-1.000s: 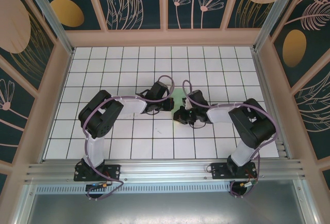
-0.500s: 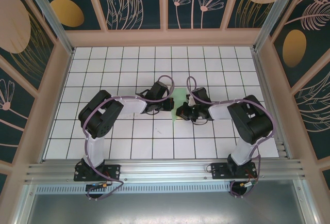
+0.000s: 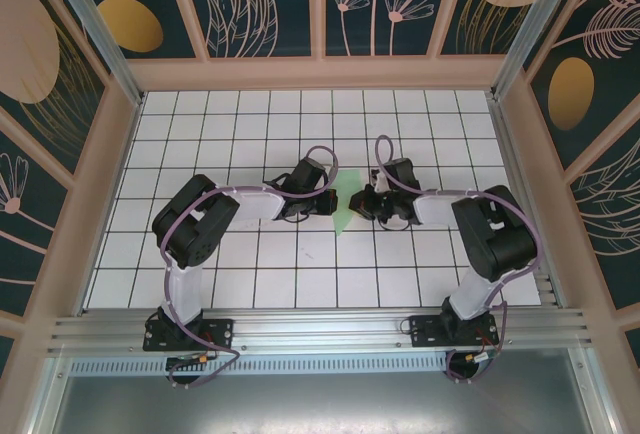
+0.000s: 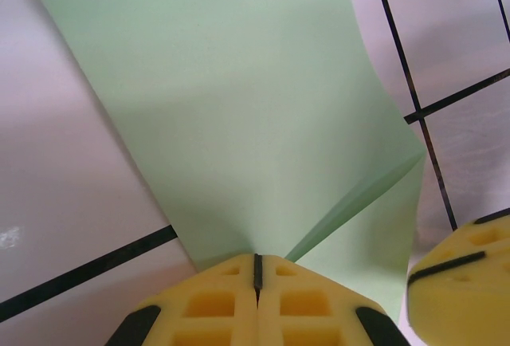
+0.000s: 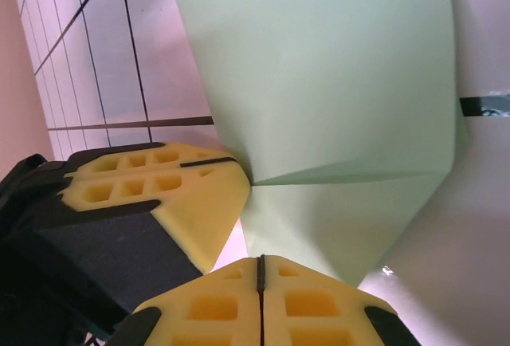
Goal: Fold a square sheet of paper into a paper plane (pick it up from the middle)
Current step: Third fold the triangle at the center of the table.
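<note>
The square sheet of paper [image 3: 345, 210] is pale green and lies mid-table with one part folded over along a crease. My left gripper [image 3: 327, 201] is at its left side. In the left wrist view the paper [image 4: 239, 107] runs down into the seam of that gripper [image 4: 256, 257], which is shut on the sheet where the crease ends. My right gripper [image 3: 367, 201] is at the sheet's right side. In the right wrist view it [image 5: 260, 258] is shut, its tips at the edge of the lower flap of paper [image 5: 335, 83], with the left gripper [image 5: 244, 183] close beside it.
The white grid table [image 3: 250, 134] stretches all round the paper. Patterned walls [image 3: 60, 104] enclose it on three sides, and a metal rail [image 3: 320, 329] with the arm bases runs along the near edge.
My right gripper has moved away from the near edge along the paper's right side, uncovering more green paper below it. The left gripper has stayed where it was.
</note>
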You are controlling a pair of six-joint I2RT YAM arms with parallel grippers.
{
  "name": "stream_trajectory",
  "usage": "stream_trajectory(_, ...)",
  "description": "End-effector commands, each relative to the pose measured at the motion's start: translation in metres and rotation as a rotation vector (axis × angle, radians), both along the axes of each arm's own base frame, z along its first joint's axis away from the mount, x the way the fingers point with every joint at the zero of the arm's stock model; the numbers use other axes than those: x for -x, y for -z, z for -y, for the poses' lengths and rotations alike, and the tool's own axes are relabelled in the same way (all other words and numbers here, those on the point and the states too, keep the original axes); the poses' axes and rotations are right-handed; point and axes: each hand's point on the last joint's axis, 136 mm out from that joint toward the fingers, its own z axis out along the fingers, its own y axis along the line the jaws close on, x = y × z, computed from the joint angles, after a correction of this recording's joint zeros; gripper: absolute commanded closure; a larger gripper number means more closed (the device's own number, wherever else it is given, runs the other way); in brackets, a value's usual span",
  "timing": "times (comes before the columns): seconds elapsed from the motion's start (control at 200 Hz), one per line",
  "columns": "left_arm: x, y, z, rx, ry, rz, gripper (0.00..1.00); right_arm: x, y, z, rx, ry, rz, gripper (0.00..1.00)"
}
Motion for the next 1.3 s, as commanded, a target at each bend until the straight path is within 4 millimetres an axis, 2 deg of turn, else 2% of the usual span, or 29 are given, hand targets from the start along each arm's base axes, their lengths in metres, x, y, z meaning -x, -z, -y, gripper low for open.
stream_trajectory(0.0, 0.019, 0.030, -0.023, -0.112, -0.007, -0.079, 0.98, 0.004, 0.021, 0.002, 0.034, -0.008, -0.045, 0.91)
stream_trajectory(0.065, 0.020, 0.031, -0.023, -0.112, -0.006, -0.081, 0.98, 0.005, 0.033, 0.009, 0.078, 0.007, -0.071, 0.91)
stream_trajectory(0.14, 0.020, 0.031, -0.023, -0.110, -0.008, -0.081, 0.98, 0.003, 0.035, 0.009, 0.096, 0.002, -0.075, 0.92)
stream_trajectory(0.33, 0.020, 0.029, -0.024, -0.115, -0.009, -0.077, 0.98, -0.017, -0.016, 0.003, 0.051, -0.013, 0.050, 0.91)
stream_trajectory(0.455, 0.020, 0.030, -0.024, -0.114, -0.008, -0.080, 0.99, -0.029, -0.031, 0.006, 0.021, 0.000, 0.086, 0.90)
stream_trajectory(0.57, 0.020, 0.029, -0.022, -0.110, -0.003, -0.079, 0.98, -0.033, -0.016, 0.009, 0.026, 0.010, 0.056, 0.90)
stream_trajectory(0.661, 0.020, 0.029, -0.024, -0.113, -0.007, -0.077, 0.99, -0.028, -0.002, 0.007, 0.010, 0.013, 0.017, 0.90)
stream_trajectory(0.836, 0.020, 0.030, -0.024, -0.114, -0.008, -0.080, 0.98, -0.018, 0.028, 0.016, 0.050, 0.041, -0.043, 0.90)
stream_trajectory(0.936, 0.021, 0.030, -0.025, -0.117, -0.008, -0.080, 0.99, -0.019, 0.034, 0.020, 0.073, 0.049, -0.050, 0.91)
stream_trajectory(1.016, 0.020, 0.030, -0.024, -0.118, -0.007, -0.079, 0.98, -0.022, 0.027, 0.019, 0.066, 0.044, -0.034, 0.90)
stream_trajectory(1.186, 0.022, 0.031, -0.025, -0.121, -0.004, -0.082, 0.98, -0.034, -0.010, 0.018, 0.050, 0.034, 0.049, 0.88)
stream_trajectory(1.296, 0.021, 0.030, -0.025, -0.119, -0.006, -0.081, 0.98, -0.044, -0.022, 0.030, 0.096, 0.060, 0.094, 0.79)
